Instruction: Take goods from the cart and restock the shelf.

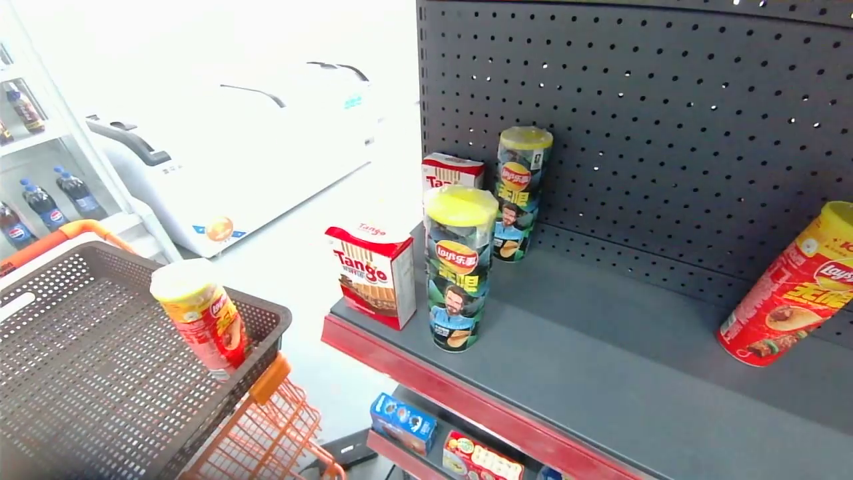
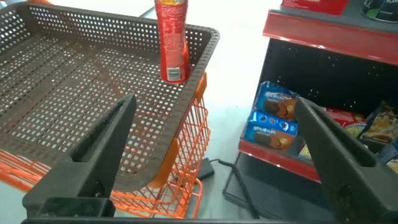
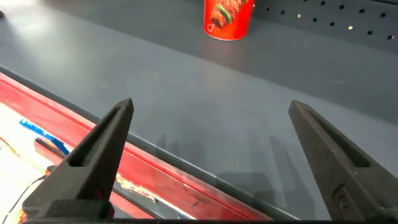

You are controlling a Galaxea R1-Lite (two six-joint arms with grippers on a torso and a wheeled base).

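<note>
A red chip can (image 1: 202, 318) with a pale lid stands in the far right corner of the brown cart basket (image 1: 80, 373); the left wrist view shows the same can (image 2: 172, 40) beyond my open left gripper (image 2: 214, 149), which hovers over the basket's right rim (image 2: 186, 93). On the grey shelf (image 1: 586, 347) stand two blue chip cans (image 1: 458, 267) (image 1: 522, 192), two wafer boxes (image 1: 370, 275) (image 1: 452, 172), and a red chip can (image 1: 793, 287) in front of the pegboard. My right gripper (image 3: 211, 155) is open above the bare shelf deck (image 3: 205, 99), the red can (image 3: 228, 17) well beyond it.
The shelf has a red front lip (image 1: 426, 373); a lower shelf holds cookie packs (image 1: 402, 420) (image 2: 273, 118). Pegboard (image 1: 666, 120) backs the shelf. A white chest freezer (image 1: 226, 160) and a drinks fridge (image 1: 33, 167) stand behind the cart. Bare shelf room lies between the blue cans and the red can.
</note>
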